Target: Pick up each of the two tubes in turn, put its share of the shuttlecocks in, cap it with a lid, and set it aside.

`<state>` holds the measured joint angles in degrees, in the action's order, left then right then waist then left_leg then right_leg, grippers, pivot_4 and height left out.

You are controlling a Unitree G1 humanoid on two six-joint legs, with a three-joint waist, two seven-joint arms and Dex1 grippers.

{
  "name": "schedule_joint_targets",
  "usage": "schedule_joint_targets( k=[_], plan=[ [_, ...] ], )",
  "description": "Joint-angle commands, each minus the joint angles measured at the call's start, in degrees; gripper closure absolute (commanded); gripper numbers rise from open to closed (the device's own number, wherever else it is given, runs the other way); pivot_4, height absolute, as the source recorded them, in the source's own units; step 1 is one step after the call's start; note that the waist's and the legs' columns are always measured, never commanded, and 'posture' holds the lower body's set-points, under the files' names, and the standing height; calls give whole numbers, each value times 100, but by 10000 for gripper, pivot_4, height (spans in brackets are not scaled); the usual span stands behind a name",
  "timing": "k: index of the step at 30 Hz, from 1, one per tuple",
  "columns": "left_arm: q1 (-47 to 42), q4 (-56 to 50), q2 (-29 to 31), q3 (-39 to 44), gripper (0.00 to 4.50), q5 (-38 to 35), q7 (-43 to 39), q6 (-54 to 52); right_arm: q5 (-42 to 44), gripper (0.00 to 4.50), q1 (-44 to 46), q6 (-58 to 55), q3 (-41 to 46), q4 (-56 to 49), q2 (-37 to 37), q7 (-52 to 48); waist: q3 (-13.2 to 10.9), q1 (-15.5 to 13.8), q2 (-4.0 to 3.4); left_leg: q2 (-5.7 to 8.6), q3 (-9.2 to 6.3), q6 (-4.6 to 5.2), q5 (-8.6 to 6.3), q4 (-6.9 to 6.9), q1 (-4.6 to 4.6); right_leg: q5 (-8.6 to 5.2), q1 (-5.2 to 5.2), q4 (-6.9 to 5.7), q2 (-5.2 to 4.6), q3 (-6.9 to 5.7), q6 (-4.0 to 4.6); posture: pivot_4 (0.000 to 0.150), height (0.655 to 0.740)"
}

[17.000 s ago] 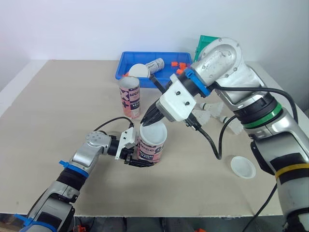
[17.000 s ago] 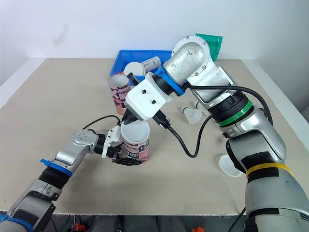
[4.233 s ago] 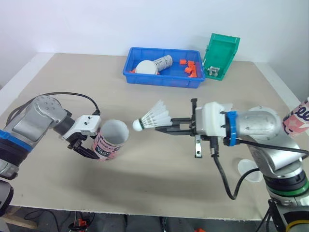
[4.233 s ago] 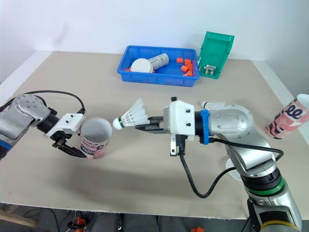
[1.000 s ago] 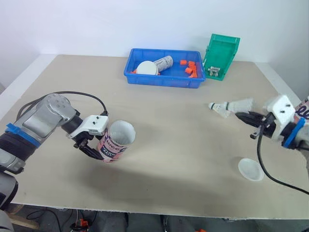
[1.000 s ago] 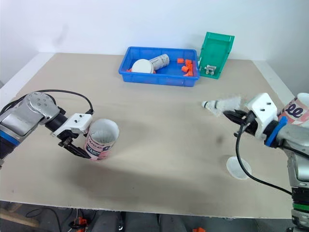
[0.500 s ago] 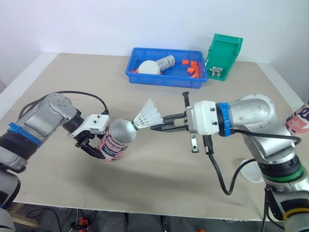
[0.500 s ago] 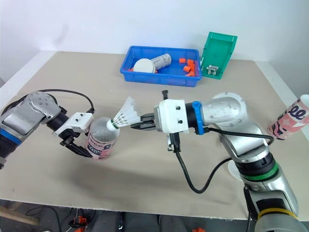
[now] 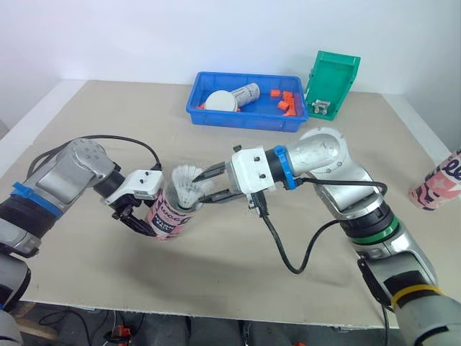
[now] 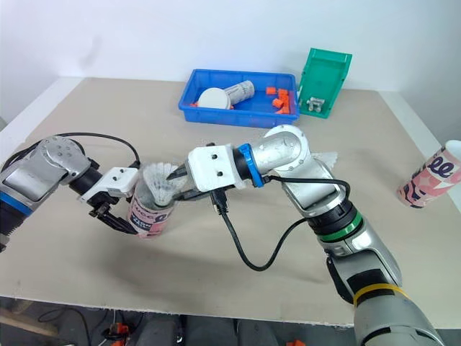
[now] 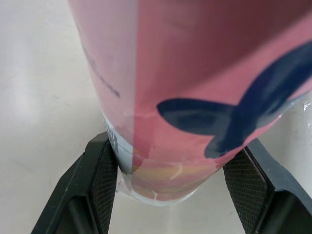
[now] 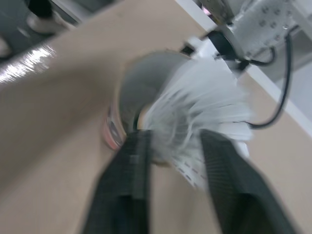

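My left gripper [image 9: 141,215] is shut on a pink tube [image 9: 168,216], held tilted just above the table with its mouth toward the right arm; both pads press the tube's sides [image 11: 195,73]. A white shuttlecock [image 9: 186,184] sits in the tube's mouth, feathers sticking out. My right gripper [image 9: 202,187] is at the mouth, open, with one finger on either side of the feather skirt [image 12: 200,107]. The second pink tube [image 10: 425,176] stands at the far right table edge. Another shuttlecock [image 10: 325,156] lies on the table behind my right arm.
A blue bin [image 9: 245,119] at the back holds a white lid [image 9: 220,101], a lying tube and small orange pieces. A green bin [image 9: 333,83] stands tilted to its right. A black cable loops from my right wrist back up to the right arm.
The right gripper has carried the shuttlecock from the right side across to the tube, pushed its cork end into the mouth, and spread its fingers. The left gripper has kept the tube in place.
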<state>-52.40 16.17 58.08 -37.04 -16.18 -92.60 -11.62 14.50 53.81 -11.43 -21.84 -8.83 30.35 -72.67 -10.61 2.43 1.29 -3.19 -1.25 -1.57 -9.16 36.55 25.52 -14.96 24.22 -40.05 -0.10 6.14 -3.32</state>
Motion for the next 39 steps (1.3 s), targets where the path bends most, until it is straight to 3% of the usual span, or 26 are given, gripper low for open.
schedule_joint_targets(
  k=[1,4,11,17,21,29,39],
  plan=[
    [19,-137,18,134,16180,22,10,-11,768,13783,-42,-480,671,-599,126,-47,0,0,0,0,-1,0,0,0,0,-2,0,-1,0,0,0,1500,7038],
    [53,-163,3,146,16180,12,10,-22,903,13783,-333,-696,975,-780,332,120,2,-3,3,0,-1,0,0,-1,0,-3,-1,0,-1,-1,-1,1500,7038],
    [233,-283,30,262,16180,-3,10,-70,607,13783,-2052,-1131,2445,-774,1049,1503,4,-16,7,5,2,0,0,1,1,-9,-3,0,-6,-1,6,1500,7038],
    [250,-264,75,261,16180,10,10,-51,118,13783,-3150,-1006,3634,-83,1131,2867,5,-4,7,9,2,0,-1,-2,-2,-8,-1,-2,-5,3,-4,1500,7038],
    [170,-171,28,258,16180,55,10,10,-124,13783,-3477,-791,3863,584,1141,3257,5,15,8,11,5,0,-1,1,-3,-8,-3,-2,-6,8,-1,1500,7038],
    [214,-204,23,281,16180,60,10,8,-262,13783,-3175,-365,3679,1987,992,3383,4,29,5,15,14,4,2,2,-8,-8,-4,-1,-6,22,6,1500,7038],
    [190,-185,65,304,16180,99,10,23,-995,13783,-1456,512,2757,4776,746,3415,2,48,3,18,18,7,3,-2,-10,-9,-3,0,-7,28,4,1500,7038]
  ],
)
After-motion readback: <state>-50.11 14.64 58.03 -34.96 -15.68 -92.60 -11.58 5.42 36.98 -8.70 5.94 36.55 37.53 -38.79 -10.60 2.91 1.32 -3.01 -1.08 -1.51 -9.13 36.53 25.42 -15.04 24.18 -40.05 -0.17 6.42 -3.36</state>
